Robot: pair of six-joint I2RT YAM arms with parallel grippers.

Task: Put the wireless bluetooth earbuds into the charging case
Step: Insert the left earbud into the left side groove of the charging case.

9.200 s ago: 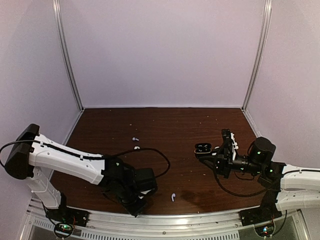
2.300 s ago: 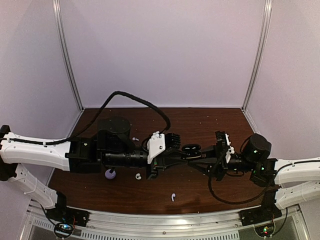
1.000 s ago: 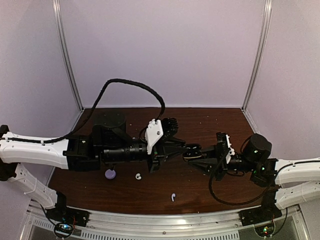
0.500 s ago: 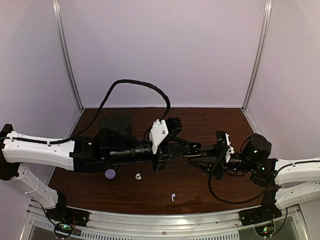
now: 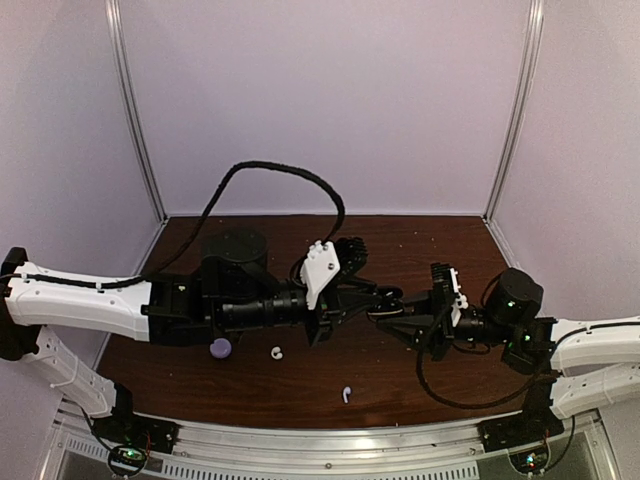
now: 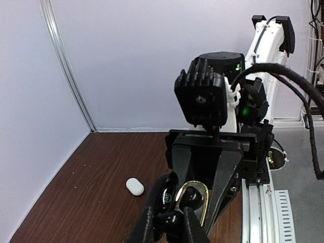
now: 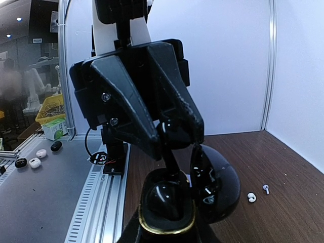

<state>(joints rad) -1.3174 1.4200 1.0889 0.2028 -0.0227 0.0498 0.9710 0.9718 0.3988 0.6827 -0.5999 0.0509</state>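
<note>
Black and glossy, the charging case [image 7: 164,202] is clamped in the right hand [image 7: 167,230], its lid tipped open and its gold rim up, above the table [image 5: 400,250]. The left hand [image 6: 168,228] meets it head-on, its fingers [image 6: 146,223] pinching a black earbud [image 6: 169,220] right at the case's mouth. A curled white earbud [image 5: 277,352] and a stemmed white earbud [image 5: 346,393] lie on the table, well apart from both hands.
</note>
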